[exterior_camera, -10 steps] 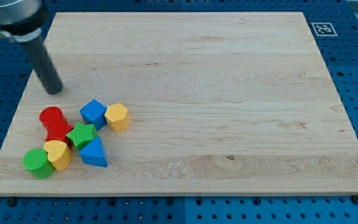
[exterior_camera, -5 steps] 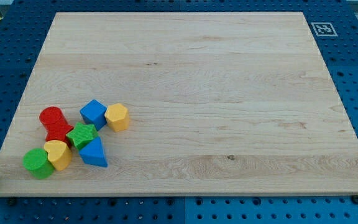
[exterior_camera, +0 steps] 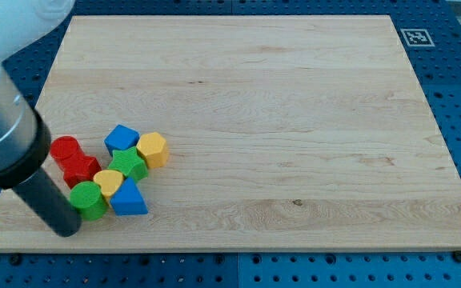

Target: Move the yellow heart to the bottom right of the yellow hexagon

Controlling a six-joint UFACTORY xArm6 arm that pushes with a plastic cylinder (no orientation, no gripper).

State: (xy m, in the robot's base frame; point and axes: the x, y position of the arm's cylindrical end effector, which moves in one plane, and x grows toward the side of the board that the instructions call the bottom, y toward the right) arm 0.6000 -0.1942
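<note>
Now at seven o'clock of green cylinder (exterior_camera: 89,200), my tip (exterior_camera: 66,230), jawless, shoves yellow heart (exterior_camera: 108,183) closer toward yellow hexagon (exterior_camera: 152,150).

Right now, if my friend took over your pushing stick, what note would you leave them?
My tip sits at the view's bottom left, just left of the green cylinder.
The yellow heart is packed in the cluster between the green cylinder, the green star and the blue triangle.
The yellow hexagon is at the cluster's upper right.
Done: nothing finished; the heart lies to the hexagon's lower left.
Left: get the heart out of the pack and round to the hexagon's bottom right.
</note>
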